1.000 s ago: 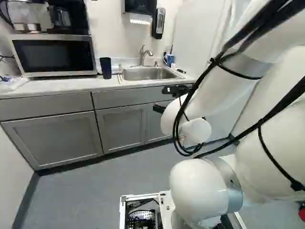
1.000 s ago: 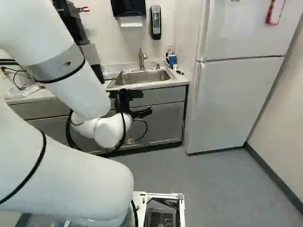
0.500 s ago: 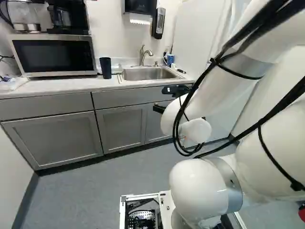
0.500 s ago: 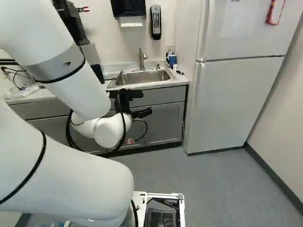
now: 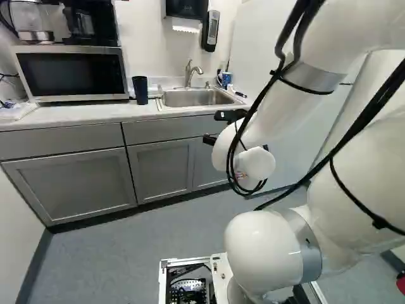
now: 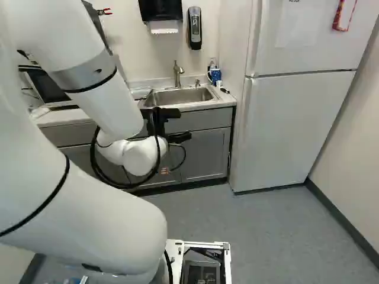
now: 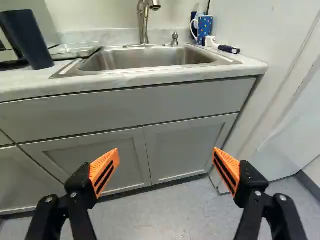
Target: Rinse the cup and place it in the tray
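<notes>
My gripper (image 6: 179, 138) hangs in front of the cabinets below the sink in the right base view. In the wrist view the gripper (image 7: 165, 165) stands wide open, its orange pads apart with nothing between them. A dark blue cup (image 5: 140, 90) is upright on the counter left of the sink; the wrist view shows this cup (image 7: 27, 40) too. Between cup and sink lies a shallow, clear-looking tray (image 7: 75, 50). The steel sink (image 7: 145, 59) has a faucet (image 7: 145, 22) at its back. A blue dotted mug (image 7: 204, 28) stands by the sink's back corner.
A microwave (image 5: 73, 73) sits farther along the counter (image 5: 76, 114), with coffee makers above. A white fridge (image 6: 290, 130) stands beside the cabinets (image 5: 161, 166). A dark-handled brush-like item (image 7: 228, 49) lies near the mug. Soap and towel dispensers hang on the wall.
The arm's upper links have swung left in the left base view and right in the right base view. The gripper has shifted only slightly and stays open. The base has not moved.
</notes>
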Controlling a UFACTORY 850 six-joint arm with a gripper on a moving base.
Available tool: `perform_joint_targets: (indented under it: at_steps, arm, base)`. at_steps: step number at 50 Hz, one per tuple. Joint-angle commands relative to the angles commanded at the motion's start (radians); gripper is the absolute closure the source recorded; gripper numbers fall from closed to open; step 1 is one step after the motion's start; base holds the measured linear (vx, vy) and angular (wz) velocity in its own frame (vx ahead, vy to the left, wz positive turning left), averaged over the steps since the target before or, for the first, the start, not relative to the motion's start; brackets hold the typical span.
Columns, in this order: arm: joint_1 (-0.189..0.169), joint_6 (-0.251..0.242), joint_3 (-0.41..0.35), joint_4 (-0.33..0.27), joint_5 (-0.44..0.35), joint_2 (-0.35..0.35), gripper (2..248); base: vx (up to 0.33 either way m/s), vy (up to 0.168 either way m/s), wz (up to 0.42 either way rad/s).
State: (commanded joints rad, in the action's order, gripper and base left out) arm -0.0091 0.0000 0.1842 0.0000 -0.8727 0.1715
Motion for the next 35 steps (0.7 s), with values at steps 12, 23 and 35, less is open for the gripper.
perform_joint_targets:
  at_steps: [12,23,35]
  arm:
    - [-0.001,0.000,0.058,0.000,0.000,-0.034,3]
    - [-0.001,0.000,0.098,0.000,0.000,-0.047,3]
    - [-0.001,0.000,0.132,0.000,0.000,-0.050,3]
  base:
    - [0.000,0.000,0.000]
    - [0.000,0.000,0.000]
    - [0.000,0.000,0.000]
